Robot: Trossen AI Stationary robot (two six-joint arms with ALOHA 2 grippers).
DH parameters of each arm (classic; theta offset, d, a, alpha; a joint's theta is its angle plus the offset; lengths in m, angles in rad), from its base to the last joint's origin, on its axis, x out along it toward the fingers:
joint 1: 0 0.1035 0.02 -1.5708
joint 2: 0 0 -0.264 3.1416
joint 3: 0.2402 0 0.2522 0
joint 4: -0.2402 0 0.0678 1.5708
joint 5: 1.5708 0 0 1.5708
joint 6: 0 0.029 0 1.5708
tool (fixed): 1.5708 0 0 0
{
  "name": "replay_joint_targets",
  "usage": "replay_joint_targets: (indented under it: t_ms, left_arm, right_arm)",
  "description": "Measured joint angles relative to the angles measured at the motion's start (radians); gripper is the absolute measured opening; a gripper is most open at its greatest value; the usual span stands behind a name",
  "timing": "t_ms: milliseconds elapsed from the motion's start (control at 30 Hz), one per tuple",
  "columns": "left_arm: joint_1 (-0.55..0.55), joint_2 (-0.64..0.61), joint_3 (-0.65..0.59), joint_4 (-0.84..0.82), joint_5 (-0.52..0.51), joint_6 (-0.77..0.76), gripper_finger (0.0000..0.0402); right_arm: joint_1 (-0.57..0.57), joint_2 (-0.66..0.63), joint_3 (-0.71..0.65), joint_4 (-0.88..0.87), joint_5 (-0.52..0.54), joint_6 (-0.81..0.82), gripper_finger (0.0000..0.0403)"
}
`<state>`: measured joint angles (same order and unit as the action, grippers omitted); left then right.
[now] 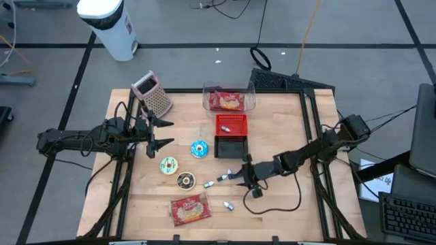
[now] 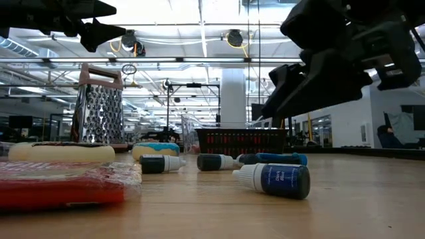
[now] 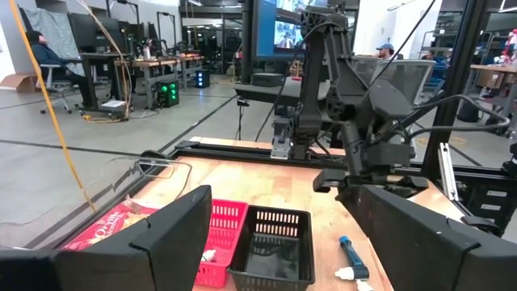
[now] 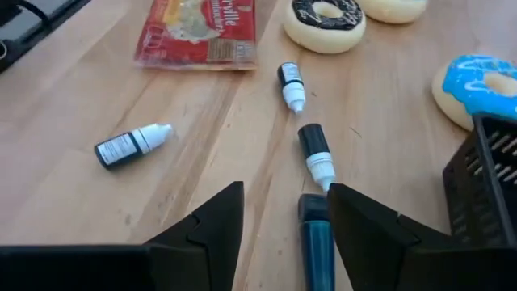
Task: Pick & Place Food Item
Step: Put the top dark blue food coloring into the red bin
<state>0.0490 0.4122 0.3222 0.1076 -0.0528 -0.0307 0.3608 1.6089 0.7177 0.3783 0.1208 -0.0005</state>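
Observation:
A red food packet (image 1: pixel 190 209) lies flat near the table's front edge, also in the right wrist view (image 4: pixel 198 28). Three doughnuts lie on the wood: blue-iced (image 1: pixel 198 148), yellow (image 1: pixel 168 165) and chocolate (image 1: pixel 185 180). My right gripper (image 1: pixel 238 177) hangs open above the table, slanting down toward the left. Its fingers (image 4: pixel 218 222) stand on either side of a teal tube (image 4: pixel 313 238) lying below, apart from it. My left gripper (image 1: pixel 166 134) waits open and level at the table's left, holding nothing.
Small dark dropper bottles (image 4: pixel 133 145) (image 4: pixel 291 85) (image 4: pixel 317 153) lie scattered around the tube. A black basket (image 1: pixel 230 145) and a red basket (image 1: pixel 231 124) stand mid-table. A clear tub with another red packet (image 1: pixel 228 100) is at the back, and a box grater (image 1: pixel 153 93) at the back left.

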Motion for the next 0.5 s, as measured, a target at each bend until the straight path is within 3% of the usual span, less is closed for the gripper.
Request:
replay_joint_targets:
  t_ms: [200,500]
  left_arm:
    - [0.000,0.000,0.000,0.000,0.000,0.000,0.0310]
    - [0.000,0.000,0.000,0.000,0.000,0.000,0.0310]
  right_arm:
    - [0.016,0.000,0.000,-0.082,0.117,0.023,0.0173]
    - [0.017,0.026,0.000,-0.100,0.119,0.067,0.0173]
